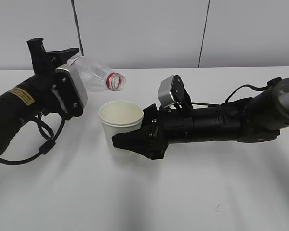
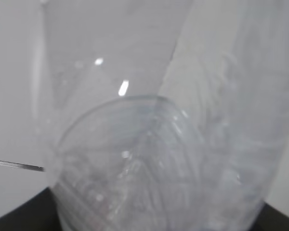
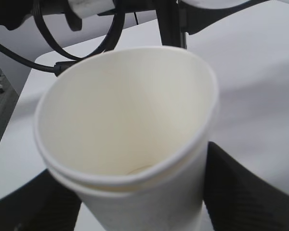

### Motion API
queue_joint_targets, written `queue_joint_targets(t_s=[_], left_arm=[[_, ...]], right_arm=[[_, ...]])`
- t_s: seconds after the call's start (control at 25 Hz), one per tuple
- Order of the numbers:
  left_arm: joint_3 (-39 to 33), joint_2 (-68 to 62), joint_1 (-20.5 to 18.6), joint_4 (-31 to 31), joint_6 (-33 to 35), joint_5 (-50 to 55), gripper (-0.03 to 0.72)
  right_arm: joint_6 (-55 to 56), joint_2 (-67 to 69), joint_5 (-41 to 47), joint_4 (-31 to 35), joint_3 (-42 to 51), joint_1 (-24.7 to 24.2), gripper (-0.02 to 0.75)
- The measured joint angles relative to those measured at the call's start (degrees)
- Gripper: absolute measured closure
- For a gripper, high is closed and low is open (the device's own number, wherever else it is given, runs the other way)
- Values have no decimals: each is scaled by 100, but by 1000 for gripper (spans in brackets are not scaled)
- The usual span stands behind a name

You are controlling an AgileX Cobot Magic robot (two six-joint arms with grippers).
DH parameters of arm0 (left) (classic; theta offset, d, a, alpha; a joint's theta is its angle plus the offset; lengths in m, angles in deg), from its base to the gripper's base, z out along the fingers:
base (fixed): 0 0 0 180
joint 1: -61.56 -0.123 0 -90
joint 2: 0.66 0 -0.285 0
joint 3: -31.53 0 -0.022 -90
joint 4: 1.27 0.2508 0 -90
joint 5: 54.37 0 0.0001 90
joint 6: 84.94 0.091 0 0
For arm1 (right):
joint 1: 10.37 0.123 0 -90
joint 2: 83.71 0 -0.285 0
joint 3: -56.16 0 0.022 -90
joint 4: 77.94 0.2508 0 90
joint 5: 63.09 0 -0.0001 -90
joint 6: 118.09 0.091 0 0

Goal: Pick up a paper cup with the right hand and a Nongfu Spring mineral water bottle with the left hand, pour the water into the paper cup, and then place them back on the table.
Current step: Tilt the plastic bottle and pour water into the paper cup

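Nearest, bare white table [image 1: 183, 202], a small dark mark near its front right. Next back, the right hand [image 1: 135, 140]: black gripper lying low over the table, its fingers [image 1: 126, 141] closed part-way onto the lower wall of the paper cup [image 1: 120, 129], one at each side in the right wrist view; the grip squeezes the rim slightly out of round. Cup upright, mouth open upward, interior cream and apparently dry or nearly so; whether its base rests on the table or is lifted just clear cannot be told. Behind and left, the left hand [image 1: 67, 94], yellow-stickered arm, gripper clamped about the body of the Nongfu Spring mineral water bottle [image 1: 98, 77]; jaw opening itself is hidden by the silver block and the bottle. Bottle tipped near horizontal, uncapped red-ringed mouth above and just behind the cup's far rim; no stream visible. Step in hand, by judgement: the pour. Done well, the mouth should come over the cup's centre before tilting further, slowly, cup held level and not crushed tighter. Farthest, plain white wall panels.
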State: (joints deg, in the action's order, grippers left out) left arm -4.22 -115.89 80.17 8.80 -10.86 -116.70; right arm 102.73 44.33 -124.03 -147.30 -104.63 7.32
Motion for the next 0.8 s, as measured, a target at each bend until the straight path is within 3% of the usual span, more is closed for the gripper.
queue_joint_targets(t_s=[0.8], left_arm=[[0,0,0,-191,638,0,270]], right_arm=[[0,0,164,249,0,0,213]])
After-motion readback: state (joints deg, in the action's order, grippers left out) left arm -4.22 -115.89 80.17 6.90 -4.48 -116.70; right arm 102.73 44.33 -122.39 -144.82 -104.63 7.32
